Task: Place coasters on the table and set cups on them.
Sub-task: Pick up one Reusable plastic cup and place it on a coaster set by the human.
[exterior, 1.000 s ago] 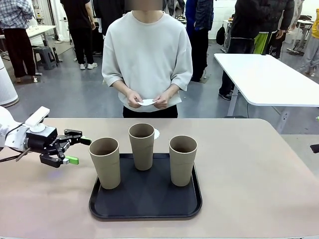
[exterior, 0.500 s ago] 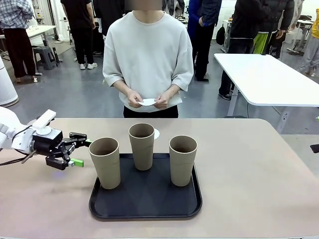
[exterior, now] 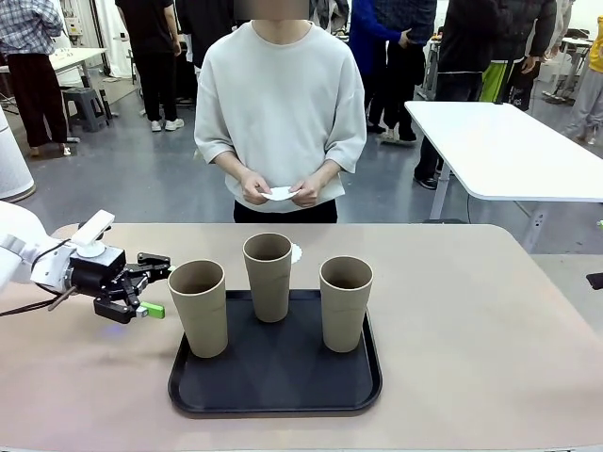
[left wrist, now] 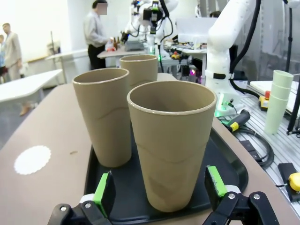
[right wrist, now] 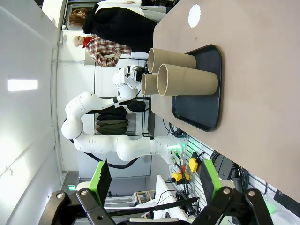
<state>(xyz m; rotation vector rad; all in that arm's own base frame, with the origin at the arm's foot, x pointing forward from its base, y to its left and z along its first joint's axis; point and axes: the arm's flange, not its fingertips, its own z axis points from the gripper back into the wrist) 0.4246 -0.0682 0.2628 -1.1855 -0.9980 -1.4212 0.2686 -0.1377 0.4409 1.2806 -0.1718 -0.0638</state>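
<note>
Three cups [exterior: 268, 278] on tray [exterior: 273, 395], one coaster [exterior: 296, 252] on worktop [exterior: 471, 311].
Your left gripper [exterior: 160, 288], spread, sits level beside the nearest cup [exterior: 199, 309], likely lined up for a side grasp; right gripper [right wrist: 154, 178] spread too.

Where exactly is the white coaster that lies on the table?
In the front view, the coaster lies flat on the table just beyond the tray's far edge, partly hidden behind the middle cup, toward the person.

Three cups [left wrist: 171, 140] on black tray [left wrist: 228, 161], nearest seemingly between spread fingers [left wrist: 104, 190], coaster [left wrist: 32, 159] on table [left wrist: 56, 117].
</note>
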